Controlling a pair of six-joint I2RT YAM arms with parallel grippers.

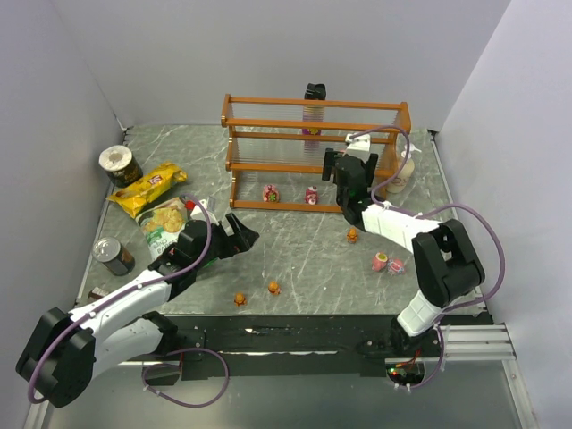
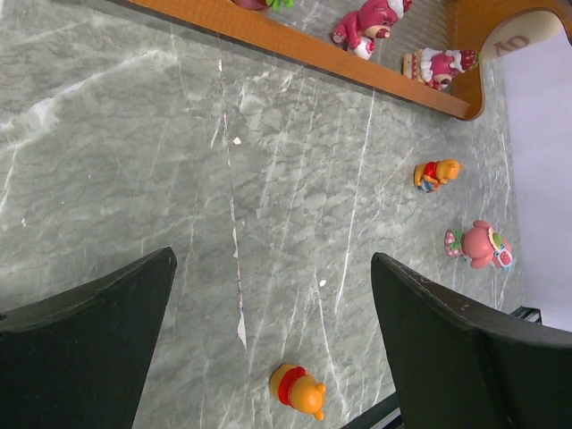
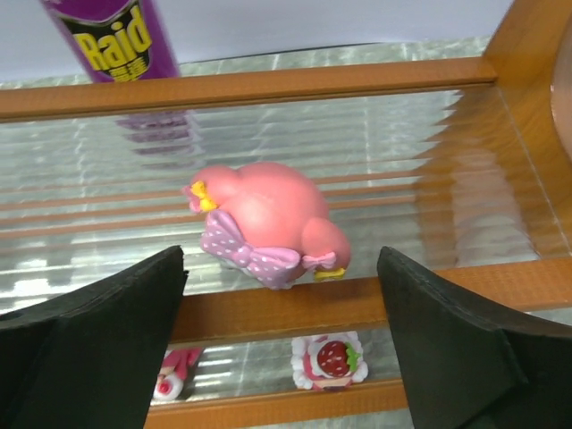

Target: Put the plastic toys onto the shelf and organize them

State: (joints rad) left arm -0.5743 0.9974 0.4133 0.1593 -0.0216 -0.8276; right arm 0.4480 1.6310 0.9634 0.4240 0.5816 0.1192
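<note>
The shelf point(image 1: 313, 154) stands at the back of the table. My right gripper point(image 1: 349, 167) is at its middle tier, open. A pink toy with a purple bow point(image 3: 264, 219) lies on that tier's front rail between the right gripper's point(image 3: 281, 261) spread fingers, untouched. On the bottom tier sit a strawberry toy point(image 3: 326, 360) and a pink toy point(image 3: 170, 380). My left gripper point(image 2: 273, 259) hangs open over the table, above a bare patch. More toys lie loose: orange ones point(image 1: 239, 298) point(image 1: 273, 288) point(image 1: 352, 235) and two pink ones point(image 1: 381, 261) point(image 1: 396, 266).
Two chip bags point(image 1: 147, 188) point(image 1: 165, 219) and two cans point(image 1: 119, 164) point(image 1: 113, 255) lie at the left of the table. A purple Raid spray can point(image 3: 121, 36) stands behind the shelf. A pale object point(image 1: 404, 174) sits by the shelf's right end. Walls close in on three sides.
</note>
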